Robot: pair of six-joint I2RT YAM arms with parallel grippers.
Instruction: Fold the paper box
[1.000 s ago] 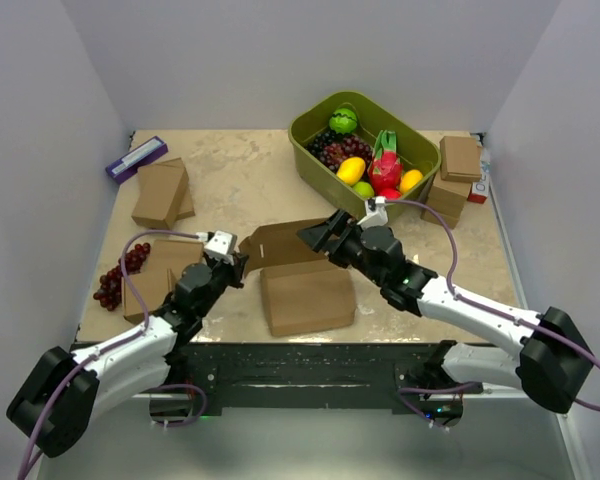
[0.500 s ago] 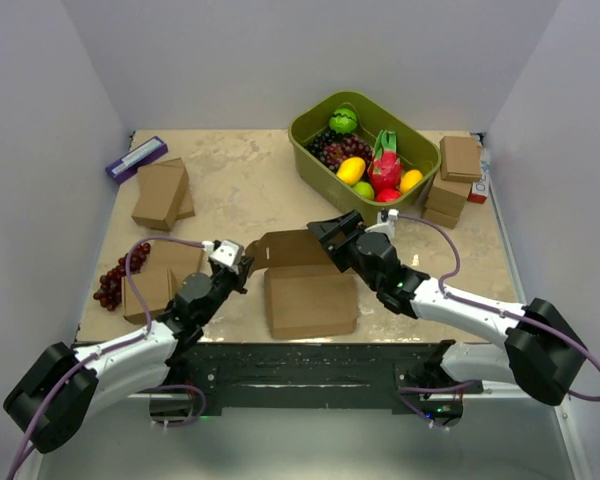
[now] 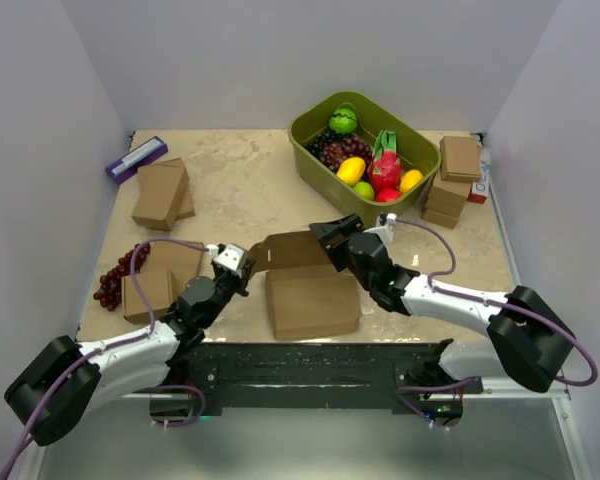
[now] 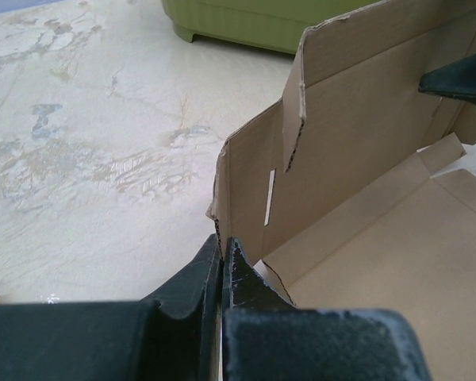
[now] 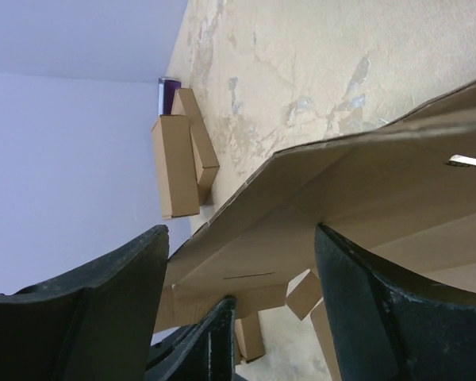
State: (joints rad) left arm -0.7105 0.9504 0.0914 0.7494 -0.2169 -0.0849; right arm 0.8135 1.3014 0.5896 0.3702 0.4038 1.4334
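Observation:
The paper box (image 3: 310,300) lies open near the front middle of the table, with its rear flap (image 3: 288,250) raised. My left gripper (image 3: 242,274) is shut on the left edge of the box's raised flap; the left wrist view shows the jaws (image 4: 223,243) pinching that edge of the cardboard (image 4: 365,159). My right gripper (image 3: 330,234) is open at the right end of the raised flap. In the right wrist view its fingers (image 5: 242,230) stand wide apart, with the flap (image 5: 365,190) across the gap between them.
An olive-green tub (image 3: 313,160) of fruit stands at the back right. Small brown boxes lie at the left (image 3: 160,195) and front left (image 3: 155,282), and more are stacked at the right (image 3: 455,180). Grapes (image 3: 113,282) lie by the left edge and a purple item (image 3: 135,158) at the back left.
My left gripper has hardly moved while holding the flap. My right arm has shifted lower at the flap. The rear flap stands steeper.

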